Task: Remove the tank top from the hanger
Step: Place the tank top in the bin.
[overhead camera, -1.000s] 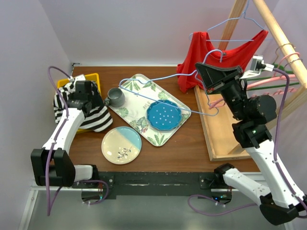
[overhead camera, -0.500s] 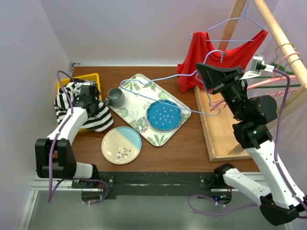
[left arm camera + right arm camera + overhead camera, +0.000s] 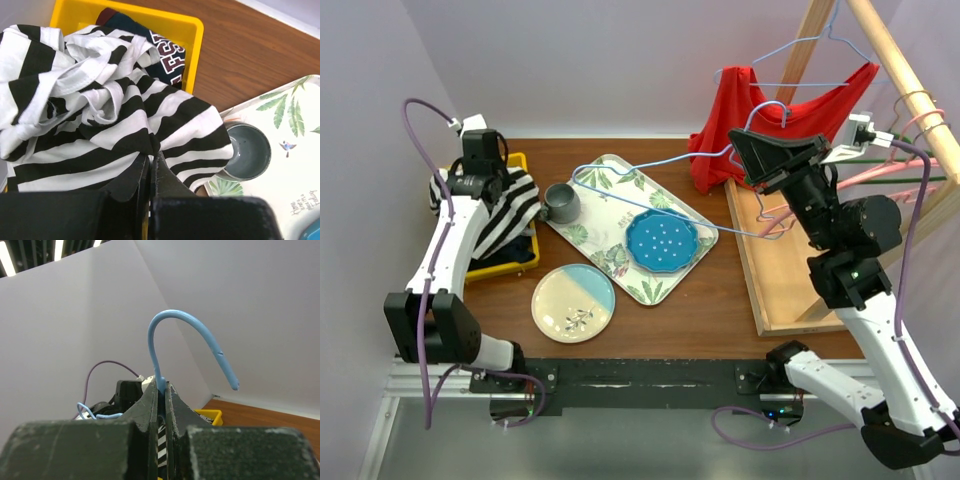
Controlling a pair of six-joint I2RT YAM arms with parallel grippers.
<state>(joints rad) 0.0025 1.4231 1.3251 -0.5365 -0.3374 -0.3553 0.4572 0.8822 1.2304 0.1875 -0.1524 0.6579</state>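
Overhead and wrist views, with the table read as a clock dial from above, robot bases at 6 o'clock. The black-and-white striped cotton tank top (image 3: 115,135) lay entirely free of the light-blue wire hanger (image 3: 172,313) and was bunched over the yellow plastic bin (image 3: 192,50) at 10 o'clock, its lower edge spilling past the bin's 3 o'clock rim toward the grey ceramic mug (image 3: 560,202). The left gripper (image 3: 151,160) was pressed together on a fold of the striped fabric. The right gripper (image 3: 161,387), raised at 2 o'clock, pinched the hanger's neck just below the hook, and the bare wire frame reached out over the leaf-patterned rectangular tray (image 3: 620,262) at the centre. A red garment (image 3: 760,110) hung on a second wire hanger from the wooden rack (image 3: 900,75) at 1 o'clock, apart from both grippers. Judged from this layout, the separation itself was done and the step in hand was depositing the garment. The next move would call for the left fingers to part above the bin and rise straight clear, so that no loose strap trailed out with them, while the right arm set the empty hanger aside.
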